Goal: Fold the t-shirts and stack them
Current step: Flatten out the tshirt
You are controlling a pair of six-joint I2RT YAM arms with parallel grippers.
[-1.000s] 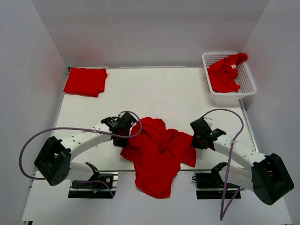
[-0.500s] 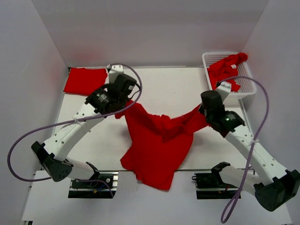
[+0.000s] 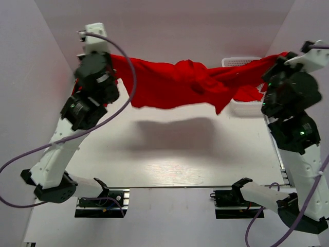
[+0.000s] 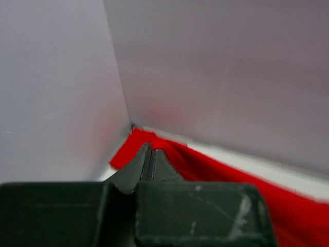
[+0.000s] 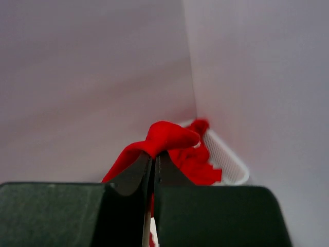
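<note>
Three red t-shirts [image 3: 175, 85], one white basket [image 3: 239, 62], two arms [image 3: 56, 149].

1. From above, the stretched t-shirt [image 3: 175, 85] hangs right across the white basket [image 3: 241, 62]; only a bit of rim and wall peeks out.
2. The right arm [image 3: 293, 103] runs off the picture's right edge and covers the basket's other end.
3. The left arm [image 3: 82, 108] blocks the far-left corner.
4. The left wrist view is blurry: the left gripper [image 4: 149, 152] is pressed together, its pinch of cloth in sight.
5. Red cloth bunches over the right gripper [image 5: 154, 157], hiding its tips.

White arms [image 3: 54, 154], black joints [image 3: 82, 110], purple cables [image 3: 132, 72]
</note>
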